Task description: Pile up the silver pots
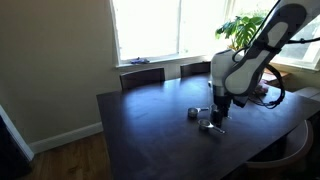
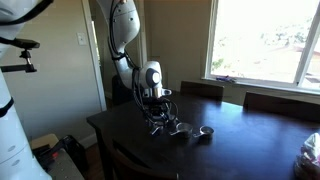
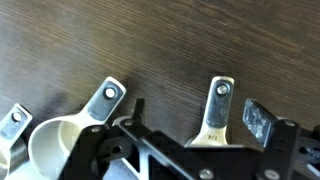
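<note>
My gripper [image 3: 197, 113] is spread wide and holds nothing. A measuring cup handle [image 3: 218, 105] stands between its fingers, and the pads are not closed on it. Just beside the gripper lies a second silver measuring cup [image 3: 62, 143], bowl up and empty as far as I can see. Beyond it a third handle [image 3: 12, 120] shows at the frame edge. In an exterior view, another measuring cup [image 2: 207, 132] sits apart from the gripper on the dark table [image 2: 250, 150]. I judge that nothing is piled yet and all the stacking is left to do.
</note>
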